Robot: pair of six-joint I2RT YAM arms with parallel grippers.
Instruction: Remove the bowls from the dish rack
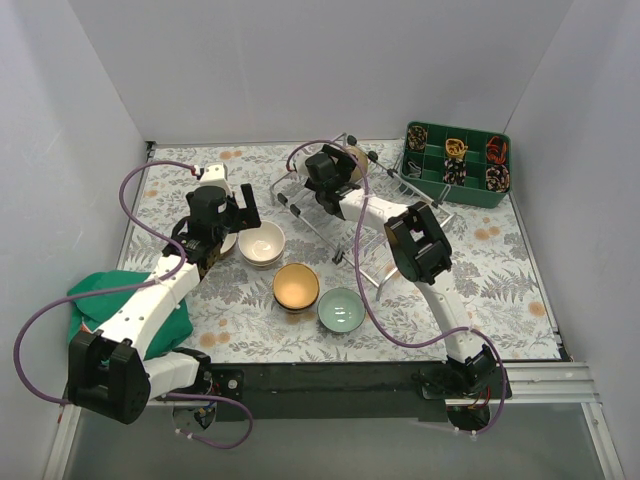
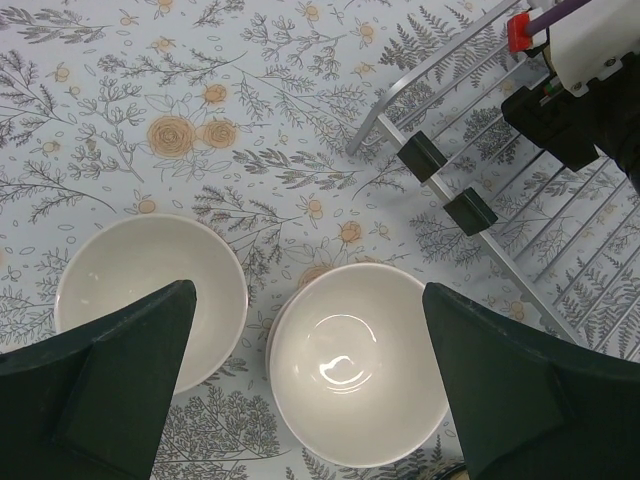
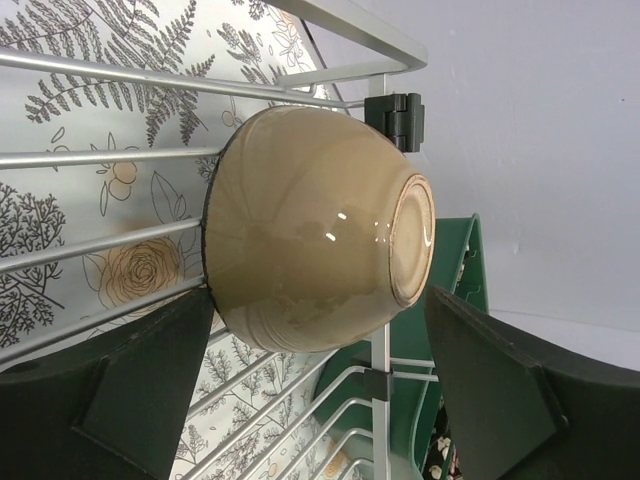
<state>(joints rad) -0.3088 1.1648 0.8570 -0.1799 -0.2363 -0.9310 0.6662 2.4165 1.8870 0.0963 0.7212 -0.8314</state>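
Where the desk (image 1: 480,290) carries the dish rack (image 3: 120,73) toward its far edge, a tan bowl (image 3: 310,230) leans on its rim. Your right hand (image 3: 315,298) brackets it, released, for a sideways grip. Your left hand (image 2: 308,292) hangs released above two unloaded cream bowls (image 2: 358,365).

Silver wire-grid dish rack (image 2: 540,240), toward the table's far edge, holds a glossy tan ceramic bowl (image 3: 300,230) on its side. Upright at table centre: white ceramic bowl (image 2: 140,290), cream ceramic bowl (image 2: 355,365), amber-lined bowl (image 1: 296,286), pale green bowl (image 1: 341,311).
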